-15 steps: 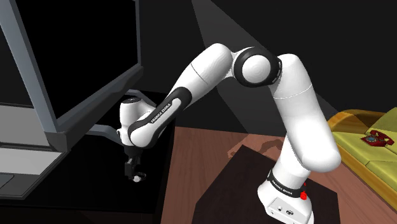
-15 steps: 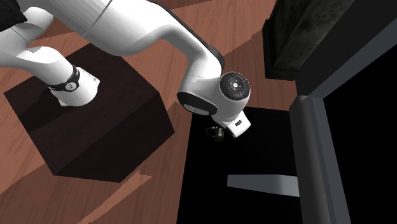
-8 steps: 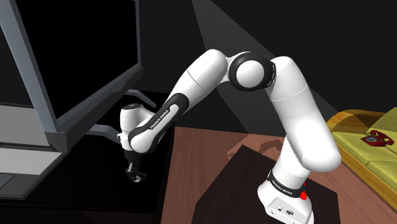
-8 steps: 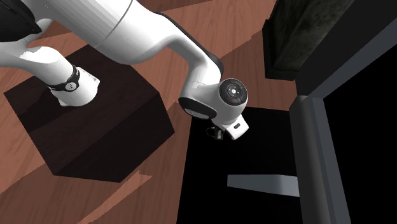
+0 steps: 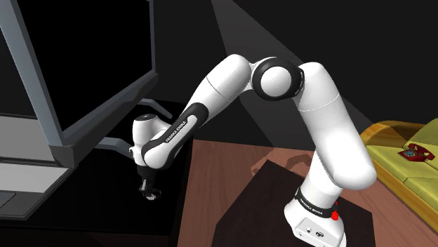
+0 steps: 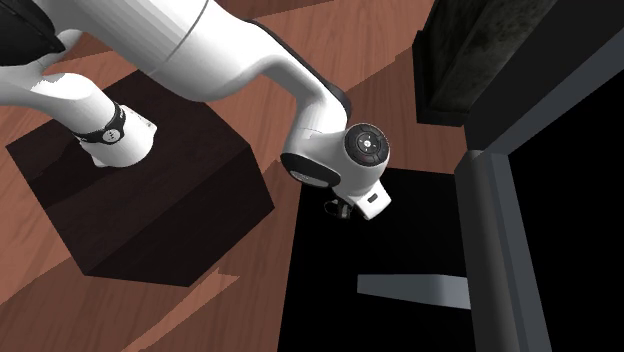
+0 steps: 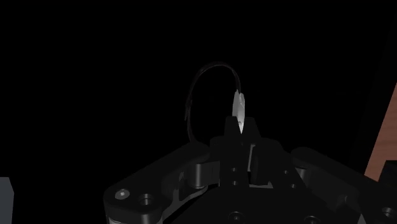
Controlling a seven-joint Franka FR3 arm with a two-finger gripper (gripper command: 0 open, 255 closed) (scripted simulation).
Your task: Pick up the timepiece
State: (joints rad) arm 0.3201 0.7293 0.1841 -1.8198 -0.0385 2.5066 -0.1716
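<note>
The timepiece is a wristwatch (image 7: 240,107) with a small pale face and a thin dark band that loops out past the fingertips. My black gripper (image 7: 242,132) is shut on it, the fingers clasping the face edge-on. In the shoulder view the gripper (image 5: 147,189) points down at the black tabletop (image 5: 77,217), with a small pale spot, the watch (image 5: 150,197), at its tip. In the second exterior view the gripper (image 6: 340,208) sits under the white wrist, just inside the near edge of the black tabletop (image 6: 380,325); the watch's band shows as a small loop just left of it.
A big grey-framed screen (image 5: 70,77) stands just beside the hand, its grey foot (image 6: 415,291) flat on the black top. The dark stand box (image 6: 150,200) rests on a wooden floor (image 5: 224,182). A yellow sofa (image 5: 407,165) bearing a red object (image 5: 415,152) lies at the shoulder view's right.
The hand has sunk a little toward the black top and the fingers, open a second ago, have shut on the watch.
</note>
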